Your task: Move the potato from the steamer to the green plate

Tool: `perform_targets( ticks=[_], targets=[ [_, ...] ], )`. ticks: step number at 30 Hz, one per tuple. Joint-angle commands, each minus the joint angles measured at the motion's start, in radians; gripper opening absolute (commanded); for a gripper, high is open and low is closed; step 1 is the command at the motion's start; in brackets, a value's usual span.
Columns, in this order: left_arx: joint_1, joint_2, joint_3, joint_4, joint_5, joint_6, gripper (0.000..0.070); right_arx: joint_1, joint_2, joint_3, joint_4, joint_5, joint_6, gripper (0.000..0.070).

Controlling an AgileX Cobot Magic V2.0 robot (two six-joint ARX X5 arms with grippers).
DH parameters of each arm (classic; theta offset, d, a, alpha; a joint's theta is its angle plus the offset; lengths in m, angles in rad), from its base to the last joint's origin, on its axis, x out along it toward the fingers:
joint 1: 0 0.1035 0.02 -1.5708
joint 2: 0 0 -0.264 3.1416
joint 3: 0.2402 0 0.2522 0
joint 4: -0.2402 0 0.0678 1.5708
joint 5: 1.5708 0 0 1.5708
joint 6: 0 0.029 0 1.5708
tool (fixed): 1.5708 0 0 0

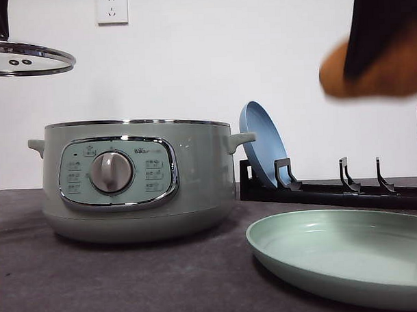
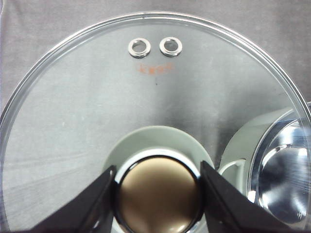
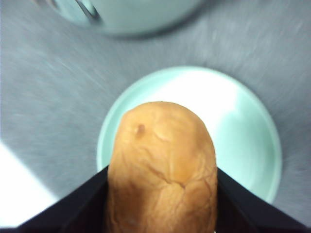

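One green plate [image 1: 349, 260]; one potato [image 1: 377, 68] aloft.

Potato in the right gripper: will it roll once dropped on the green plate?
Probably a little: the potato is a rounded oval, so it may rock or roll. Its matte, wrinkled skin should limit sliding. The green plate has a raised rim, likely enough to keep it in.
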Motion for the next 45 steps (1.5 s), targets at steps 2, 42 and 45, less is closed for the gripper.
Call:
perform_targets(
  ticks=[2, 42, 45],
  targets=[
    [-0.002, -0.004, 0.026, 0.028, 0.003, 0.002, 0.0010, 0.004, 0.017, -0.077, 0.130, 0.012, 0.055, 0.0252],
    [-0.003, -0.004, 0.026, 0.032, 0.014, 0.002, 0.0010, -0.048, 0.250, -0.257, 0.453, 0.021, 0.161, 0.0505],
    [-0.003, -0.004, 0.026, 0.033, 0.014, 0.002, 0.0010, -0.048, 0.219, -0.226, 0.425, 0.019, 0.166, 0.0529]
  ],
)
